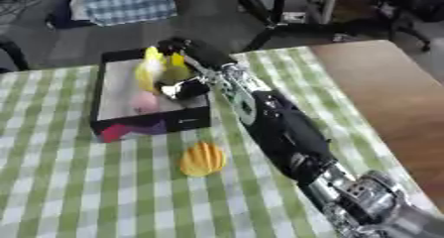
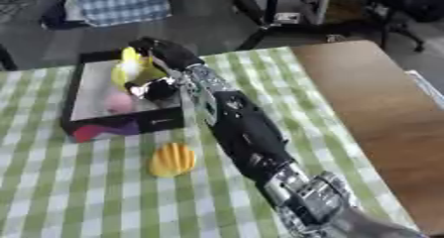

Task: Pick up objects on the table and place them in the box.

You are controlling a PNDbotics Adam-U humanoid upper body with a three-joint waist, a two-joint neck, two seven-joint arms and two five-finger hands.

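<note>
- Right hand (image 1: 178,53) in the left eye view: reaching from lower right across the table, sits over the far right part of the box (image 1: 117,110). Fingers letting go of a yellow object (image 1: 156,68) — above the box interior, not resting on the floor as far as I can tell.
- Same view: box is black-walled with a pale floor, on the green checked tablecloth (image 1: 69,182). A pink object (image 1: 144,101) lies inside, near the front wall, just below the yellow thing. Box front shows a red/purple patch at its left corner.
- Same view: orange ribbed object (image 1: 203,159) lies on the cloth in front of the box, apart from it, just left of the forearm.
- Bare wooden tabletop (image 1: 390,93) shows right of the cloth.
- Right eye view: same layout, shifted left. Hand (image 2: 160,51) at the box's far right corner, yellow object (image 2: 130,68) being let go — shape too blurred to name.
- Right eye view: orange object (image 2: 173,159) clear of both box and arm; pink one (image 2: 117,102) inside the box.
- Left hand not visible in either view.
</note>
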